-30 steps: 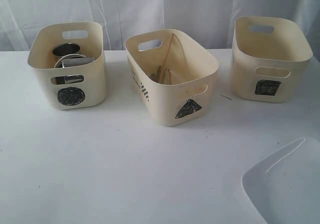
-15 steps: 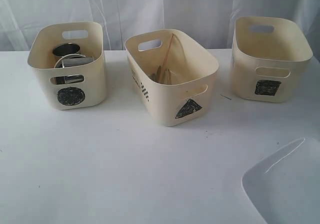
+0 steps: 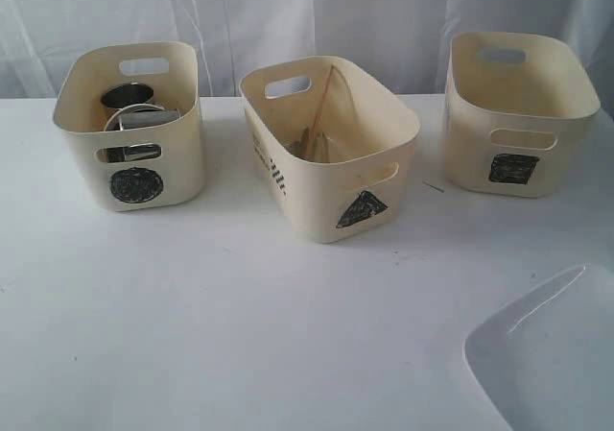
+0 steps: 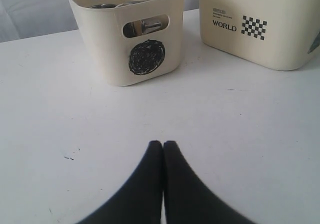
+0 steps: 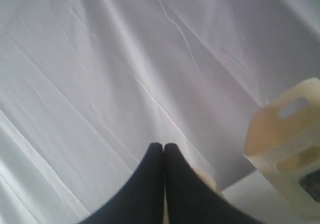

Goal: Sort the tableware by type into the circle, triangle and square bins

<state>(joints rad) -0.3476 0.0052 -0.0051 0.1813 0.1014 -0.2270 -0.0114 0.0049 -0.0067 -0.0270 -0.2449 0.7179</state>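
White table (image 4: 60, 109) lies under the left gripper (image 4: 163, 144), pinched together and empty; just ahead stands a cream circle-marked plastic tub (image 4: 100, 44). The right gripper (image 5: 163, 145) is likewise closed, empty.

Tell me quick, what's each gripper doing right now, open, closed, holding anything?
Left gripper: closed, holding nothing.
Right gripper: closed, holding nothing.

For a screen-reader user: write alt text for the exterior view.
Three cream bins stand in a row on a white table: the circle bin holding steel tableware, the triangle bin holding wooden chopsticks, and the square bin with nothing visible inside. A white square plate lies at the near right corner, cut off by the frame.
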